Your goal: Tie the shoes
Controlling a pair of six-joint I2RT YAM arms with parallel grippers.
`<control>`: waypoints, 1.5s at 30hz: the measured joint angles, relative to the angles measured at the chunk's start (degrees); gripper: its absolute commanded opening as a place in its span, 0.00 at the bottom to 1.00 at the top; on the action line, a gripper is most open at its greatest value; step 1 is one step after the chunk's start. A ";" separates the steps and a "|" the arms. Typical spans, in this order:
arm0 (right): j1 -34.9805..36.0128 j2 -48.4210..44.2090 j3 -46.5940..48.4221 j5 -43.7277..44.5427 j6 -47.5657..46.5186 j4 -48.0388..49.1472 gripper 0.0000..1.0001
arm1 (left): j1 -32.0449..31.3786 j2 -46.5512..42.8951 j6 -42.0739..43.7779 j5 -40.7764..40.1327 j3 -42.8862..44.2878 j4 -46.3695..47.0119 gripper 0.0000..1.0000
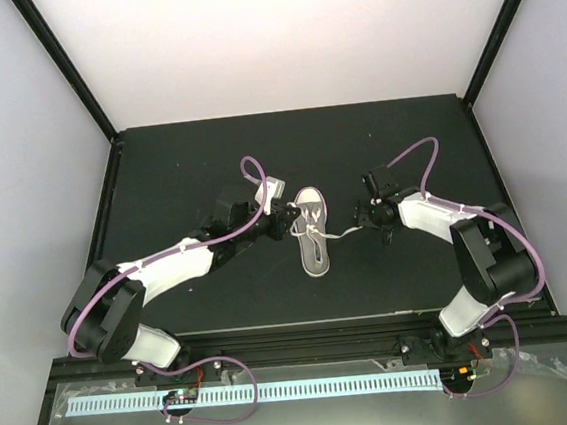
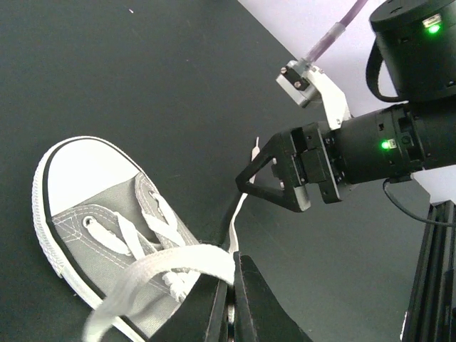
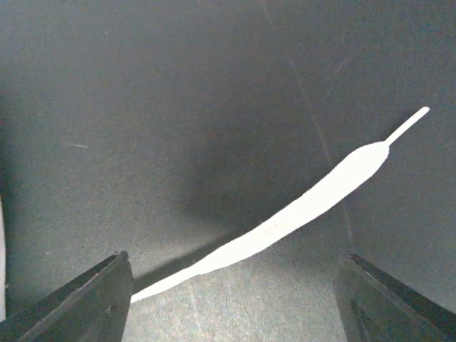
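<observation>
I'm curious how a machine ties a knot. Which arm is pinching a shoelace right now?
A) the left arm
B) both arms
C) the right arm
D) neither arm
A: the left gripper is clamped shut on a lace beside the shoe, while the right gripper stands open over a loose lace end.

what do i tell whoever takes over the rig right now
Left gripper: shut on one white lace next to the sneaker.
Right gripper: open, over the other lace end on the table, not gripping it.
Sneaker sits mid-table between the arms.
Done: one lace in hand.
Left: grab the second lace, then tie; only a first simple knot visible.
</observation>
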 measured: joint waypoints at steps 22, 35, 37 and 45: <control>1.11 8.61 5.11 0.17 -2.82 1.86 0.44 | 0.00 -0.02 1.90 -0.76 0.00 -2.58 0.02; 4.55 11.47 7.08 4.72 -6.21 3.28 0.02 | 0.00 -0.37 2.40 -0.94 0.00 -3.63 0.01; 4.59 11.26 7.02 4.13 -6.51 3.48 0.02 | 0.00 -0.37 2.54 -0.90 0.00 -3.63 0.02; 5.14 -0.70 4.31 -1.60 -6.91 4.37 0.02 | 0.00 1.20 5.60 3.04 3.52 -5.07 0.02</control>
